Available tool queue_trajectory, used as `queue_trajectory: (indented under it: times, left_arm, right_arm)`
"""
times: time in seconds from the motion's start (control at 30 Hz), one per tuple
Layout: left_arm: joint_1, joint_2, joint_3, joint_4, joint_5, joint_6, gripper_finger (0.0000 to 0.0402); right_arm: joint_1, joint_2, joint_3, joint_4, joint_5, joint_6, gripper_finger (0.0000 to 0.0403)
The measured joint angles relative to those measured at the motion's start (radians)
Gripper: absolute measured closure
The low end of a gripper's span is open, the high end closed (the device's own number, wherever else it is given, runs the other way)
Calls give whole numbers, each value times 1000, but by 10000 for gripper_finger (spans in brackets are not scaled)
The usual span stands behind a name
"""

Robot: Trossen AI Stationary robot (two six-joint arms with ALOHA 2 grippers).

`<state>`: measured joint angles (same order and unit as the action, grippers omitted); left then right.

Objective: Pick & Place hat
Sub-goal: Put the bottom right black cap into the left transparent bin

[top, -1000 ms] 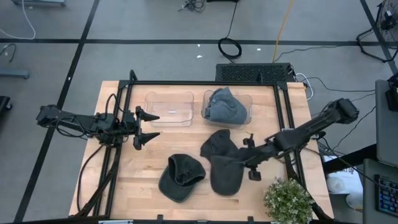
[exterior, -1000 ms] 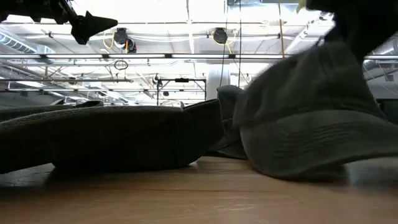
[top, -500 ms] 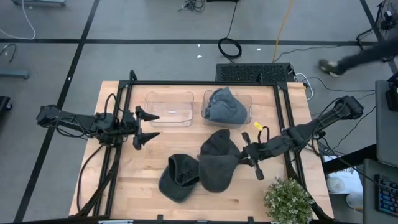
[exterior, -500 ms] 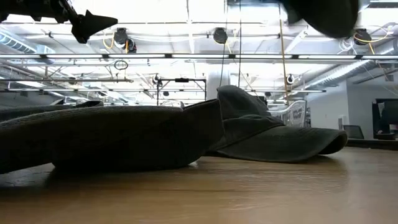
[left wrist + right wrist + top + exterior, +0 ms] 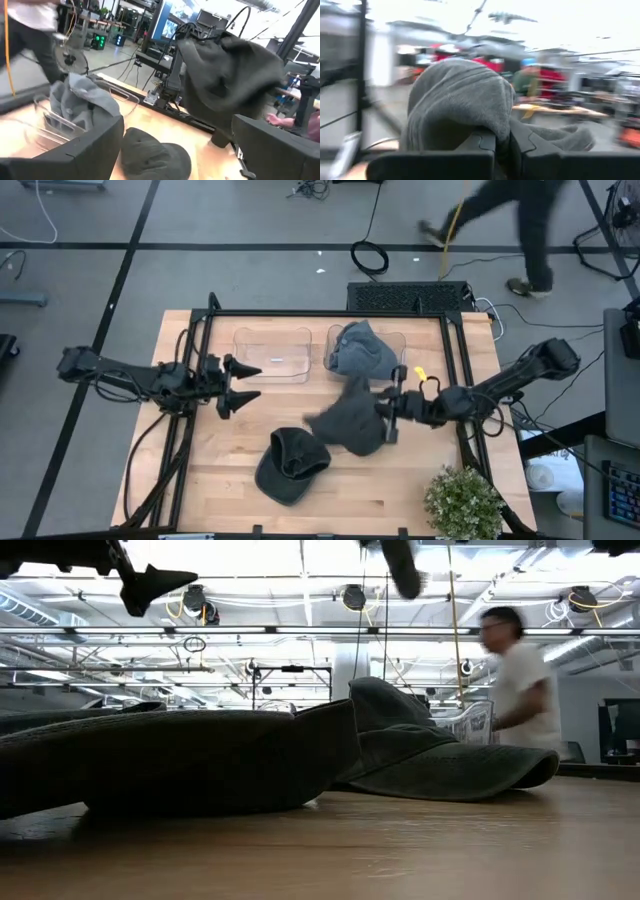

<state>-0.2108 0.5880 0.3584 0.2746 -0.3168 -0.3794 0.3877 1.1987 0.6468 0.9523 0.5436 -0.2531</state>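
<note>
My right gripper (image 5: 386,412) is shut on a dark grey hat (image 5: 345,422) and holds it in the air over the table's middle, just short of the bins. The left wrist view shows this hat (image 5: 230,65) aloft. A second dark hat (image 5: 290,465) lies flat on the wood toward the near edge. A third (image 5: 440,755) rests on its brim behind it and is mostly hidden under the held one in the high view. My left gripper (image 5: 238,385) hovers open at the table's left, touching nothing. My right gripper pinches the hat between its two fingers at the hat's right-hand edge (image 5: 501,131). The cloth bulges over the fingertips (image 5: 485,142), and I cannot tell if it is one layer or several. The fingers come nearly level from the table's right. The hat is lifted clear and droops toward the left.
Two clear bins stand by the far edge: the left bin (image 5: 272,352) holds nothing visible, the right bin (image 5: 398,340) holds a lighter grey hat (image 5: 360,350). A potted plant (image 5: 465,502) stands at the near right corner. A person (image 5: 510,220) walks beyond the table.
My right gripper has risen and moved from the near right part of the table toward the far edge and the bins, staying shut on the hat. The hat has come off the wood and now hangs clear, out over the third hat.
</note>
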Motion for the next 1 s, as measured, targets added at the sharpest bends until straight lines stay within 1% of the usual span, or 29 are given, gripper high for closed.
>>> queue_trajectory:
  times: [0.03,0.13,0.23,0.3,0.4,0.5,0.6,0.67,0.83,0.93,1.0]
  left_arm:
    - [0,24,0,17,0,-27,20]
    - [0,105,0,75,-7,-139,22]
    - [0,189,0,171,-19,-169,27]
    - [-1,241,0,232,-58,-165,30]
    - [0,315,0,320,-160,-170,31]
    - [5,383,0,384,-227,-185,28]
    - [23,446,0,472,-233,-192,26]
    - [28,483,1,550,-216,-192,27]
    - [10,607,54,699,-124,-72,40]
    - [-8,693,116,731,-122,-2,50]
    - [-12,752,175,730,-122,43,57]
  right_arm:
    - [-12,11,0,35,31,-9,403]
    - [-51,52,0,169,75,-47,403]
    - [-92,89,0,343,91,-112,403]
    - [-121,111,0,443,93,-152,403]
    - [-166,138,0,551,89,-166,403]
    - [-205,158,0,571,88,-152,403]
    - [-229,183,0,559,87,-144,403]
    - [-243,191,0,559,84,-116,403]
    - [-283,191,16,565,84,-42,403]
    - [-296,191,48,561,79,-11,403]
    - [-297,190,68,546,54,-9,403]
